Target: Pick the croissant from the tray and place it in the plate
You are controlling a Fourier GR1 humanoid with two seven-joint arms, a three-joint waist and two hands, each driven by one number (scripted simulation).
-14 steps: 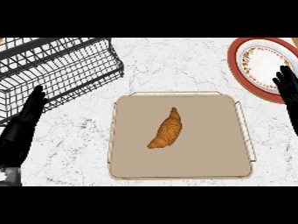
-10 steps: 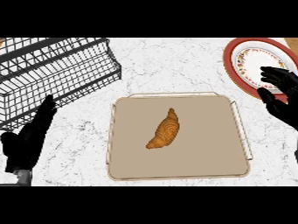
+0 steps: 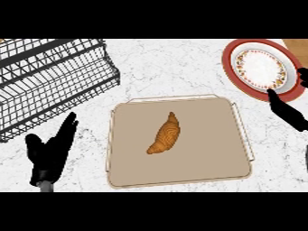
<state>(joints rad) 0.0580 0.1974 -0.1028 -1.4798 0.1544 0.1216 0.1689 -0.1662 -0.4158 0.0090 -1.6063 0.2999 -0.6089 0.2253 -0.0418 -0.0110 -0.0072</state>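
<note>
The croissant (image 3: pixel 165 134) lies untouched in the middle of the tray (image 3: pixel 231 149), between the 2 hands. The left hand (image 3: pixel 49 151) rests open, fingers straight, left of the tray. The right hand (image 3: pixel 291 113) is open at the plate's (image 3: pixel 240 74) lower edge.

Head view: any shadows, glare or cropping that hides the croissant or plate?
Head view: even lighting, no glare; the croissant lies fully visible on the tray; the right hand overlaps the plate at its lower right rim and is cropped by the frame's right edge.
</note>
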